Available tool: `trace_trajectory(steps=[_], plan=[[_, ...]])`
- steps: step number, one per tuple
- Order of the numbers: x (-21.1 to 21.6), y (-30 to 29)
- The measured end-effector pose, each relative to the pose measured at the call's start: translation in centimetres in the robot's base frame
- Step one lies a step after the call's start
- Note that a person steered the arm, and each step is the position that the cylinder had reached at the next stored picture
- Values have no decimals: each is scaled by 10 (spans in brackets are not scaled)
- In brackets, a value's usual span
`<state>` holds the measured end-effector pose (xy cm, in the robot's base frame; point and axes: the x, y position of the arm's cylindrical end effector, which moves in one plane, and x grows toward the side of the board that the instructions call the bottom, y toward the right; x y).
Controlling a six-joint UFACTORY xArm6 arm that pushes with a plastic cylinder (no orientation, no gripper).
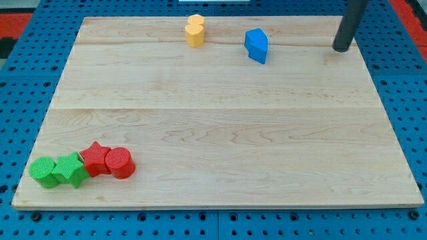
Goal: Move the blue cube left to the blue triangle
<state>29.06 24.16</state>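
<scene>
Tool tip (341,49) of the dark rod rests on the wooden counter (220,127) near its top right corner, touching nothing, well to the view's right of the blue block (256,45); being a bare rod, it neither opens nor closes. That blue block, one of two blue pieces in sight, sits near the counter's top edge; a second blue block shows right against it. Small and rigid, it is probably light and should slide easily on smooth wood, though an off-centre push on its angled faces may spin it; its right-hand face looks the place to press. Just to its left stands a yellow block (195,31), squarely in a leftward path. Far below-left of it cluster a green cylinder (43,172), green star (70,170), red star (95,159) and red cylinder (120,163).
</scene>
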Motion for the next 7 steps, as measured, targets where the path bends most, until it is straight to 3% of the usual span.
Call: trace_trajectory(steps=[5, 7], plan=[[-30, -82], [-27, -175]])
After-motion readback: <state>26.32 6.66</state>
